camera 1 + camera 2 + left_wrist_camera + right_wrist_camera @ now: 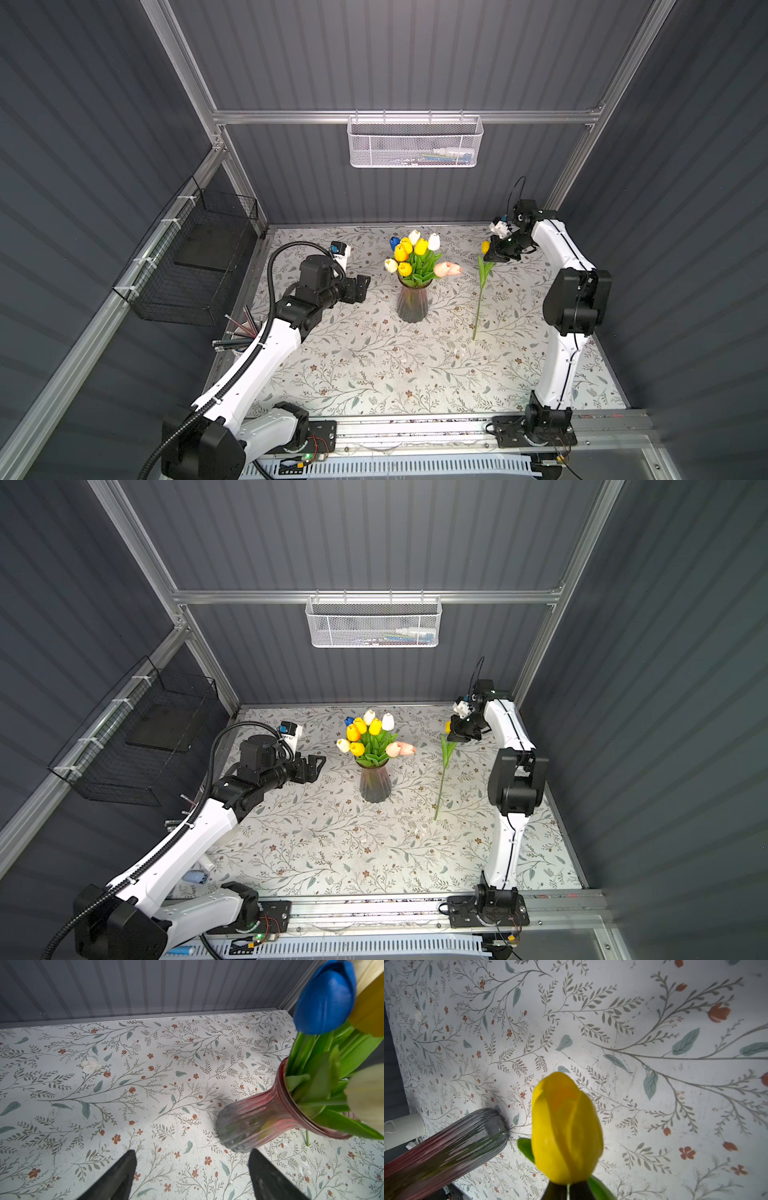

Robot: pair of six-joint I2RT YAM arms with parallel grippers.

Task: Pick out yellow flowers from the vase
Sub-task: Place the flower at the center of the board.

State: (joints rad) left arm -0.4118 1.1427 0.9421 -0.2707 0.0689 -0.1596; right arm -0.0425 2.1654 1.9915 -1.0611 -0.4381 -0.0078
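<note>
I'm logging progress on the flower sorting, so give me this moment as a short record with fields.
right gripper: shut on the held yellow tulip, just under its head
held yellow tulip: out of the vase, stem hanging down toward the table
left gripper: open, empty, beside the vase
vase: upright, mid-table
yellow flowers in vase: four heads visible
others in vase: white tulips, pink tulips, blue tulip

setting: robot lab cell | cues: aluminium frame (403,117), grey panel walls (395,54)
</note>
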